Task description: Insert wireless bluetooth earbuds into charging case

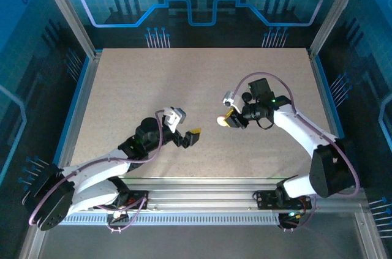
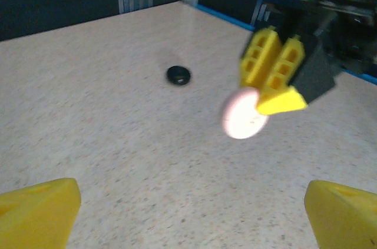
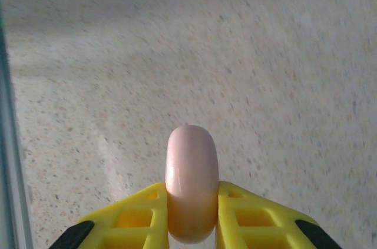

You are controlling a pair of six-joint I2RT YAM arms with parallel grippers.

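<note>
Grip comes first: the right tool (image 1: 228, 120) is closed narrow on a pink puck (image 3: 191, 184), which I take for a charging case. Its yellow fingers press the two flat faces, so the puck stands on edge with its rounded rim poking out past the fingertips. Seen from above, it hangs about midway between the two arms, on the side of the right tool that faces the left arm.

The left tool (image 1: 188, 138) is spread wide with nothing between its fingers. From its own wrist camera the puck lies ahead and a little to the right, apparently clear of the bench (image 1: 184, 81). It shows this tool one broad face, partly covered by the right tool's fingers.

That is the relation that matters. The right arm has the puck, and the left is the free one, pointed roughly at it. Any handover or opening would likely have to take the rim, not the clamped faces.

A black puck (image 2: 178, 75) rests on the bench farther off, beyond and left of the pink one, well apart from both tools. Whether either puck holds earbuds I cannot tell.
</note>
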